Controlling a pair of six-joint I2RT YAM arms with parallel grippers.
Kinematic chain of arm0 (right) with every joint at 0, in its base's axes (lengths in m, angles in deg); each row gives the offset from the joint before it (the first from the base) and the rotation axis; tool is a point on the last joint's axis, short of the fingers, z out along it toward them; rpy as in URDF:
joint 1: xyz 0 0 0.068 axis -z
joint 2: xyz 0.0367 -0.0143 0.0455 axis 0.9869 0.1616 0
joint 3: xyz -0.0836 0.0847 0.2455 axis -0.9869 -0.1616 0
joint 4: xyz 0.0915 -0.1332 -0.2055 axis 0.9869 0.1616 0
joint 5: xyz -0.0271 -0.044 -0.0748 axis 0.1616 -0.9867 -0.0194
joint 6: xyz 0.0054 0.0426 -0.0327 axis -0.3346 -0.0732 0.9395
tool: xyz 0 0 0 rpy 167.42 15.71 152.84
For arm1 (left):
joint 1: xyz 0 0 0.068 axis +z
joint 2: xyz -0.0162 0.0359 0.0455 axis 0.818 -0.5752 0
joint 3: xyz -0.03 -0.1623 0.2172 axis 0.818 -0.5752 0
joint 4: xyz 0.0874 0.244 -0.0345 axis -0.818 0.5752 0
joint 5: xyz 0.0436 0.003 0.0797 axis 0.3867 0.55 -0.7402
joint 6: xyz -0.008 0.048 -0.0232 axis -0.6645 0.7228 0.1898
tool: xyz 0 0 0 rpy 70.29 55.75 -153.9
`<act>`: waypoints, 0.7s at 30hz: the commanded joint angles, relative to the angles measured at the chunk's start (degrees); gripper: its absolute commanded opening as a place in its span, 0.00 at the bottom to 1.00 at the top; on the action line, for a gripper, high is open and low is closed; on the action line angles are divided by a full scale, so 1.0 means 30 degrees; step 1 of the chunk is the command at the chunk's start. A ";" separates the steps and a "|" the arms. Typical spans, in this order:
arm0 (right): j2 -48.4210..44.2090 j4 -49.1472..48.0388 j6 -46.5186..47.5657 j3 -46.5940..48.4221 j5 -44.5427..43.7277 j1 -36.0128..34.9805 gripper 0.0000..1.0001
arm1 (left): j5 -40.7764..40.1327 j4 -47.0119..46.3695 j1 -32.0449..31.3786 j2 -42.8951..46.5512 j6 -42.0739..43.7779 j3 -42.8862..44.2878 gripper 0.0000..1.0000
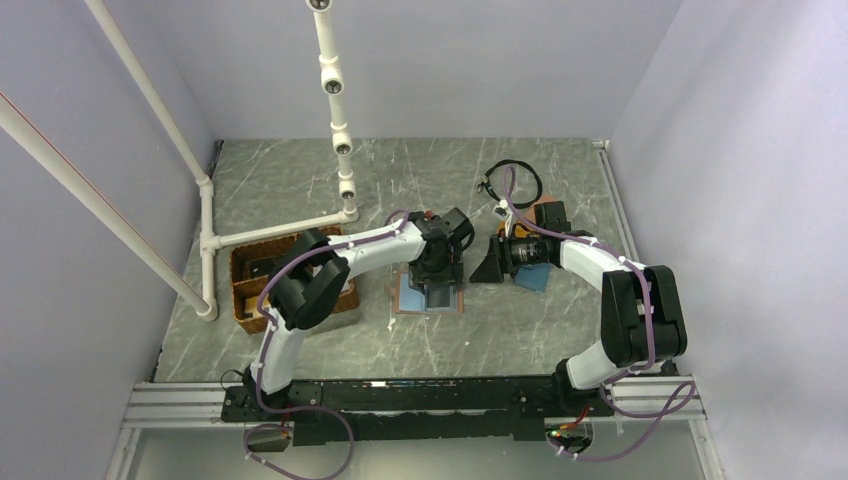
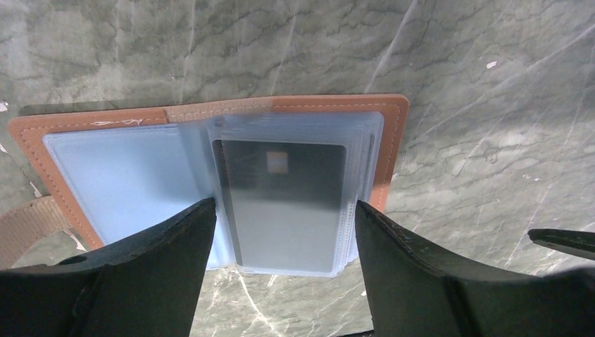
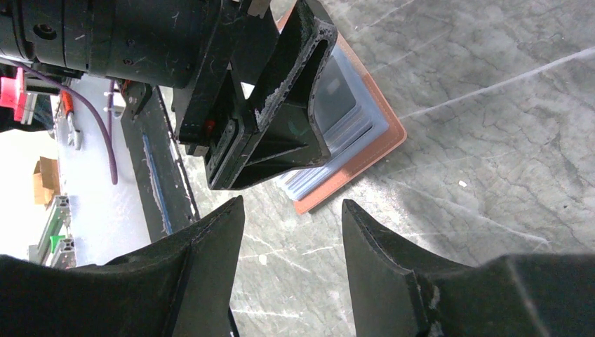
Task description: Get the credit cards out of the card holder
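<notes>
Centrally, the left gripper [image 2: 284, 210] hangs jaws apart over the salmon-pink folding leather card holder [image 2: 330, 104], which lies open on the grey marble table [image 2: 456, 70]. Its fingers straddle a thin grey-silver credit card [image 2: 288, 189] in a clear sleeve. The right gripper [image 3: 291, 203], fingers also spread, hovers just to the right.

I see the holder [image 2: 330, 104] lying open and flat on the table [image 2: 456, 210], salmon cover down and pale-blue pockets up. Its stack of clear sleeves [image 2: 365, 140] rests on one half. The top sleeve holds a grey card [image 2: 288, 203] with a small chip, tucked inside.
</notes>
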 commanded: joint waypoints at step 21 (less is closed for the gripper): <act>-0.0652 -0.0491 0.0335 -0.0038 0.0172 0.0065 0.56 | 0.0759 -0.2582 -0.0082 0.2854 -0.0132 -0.2458 0.80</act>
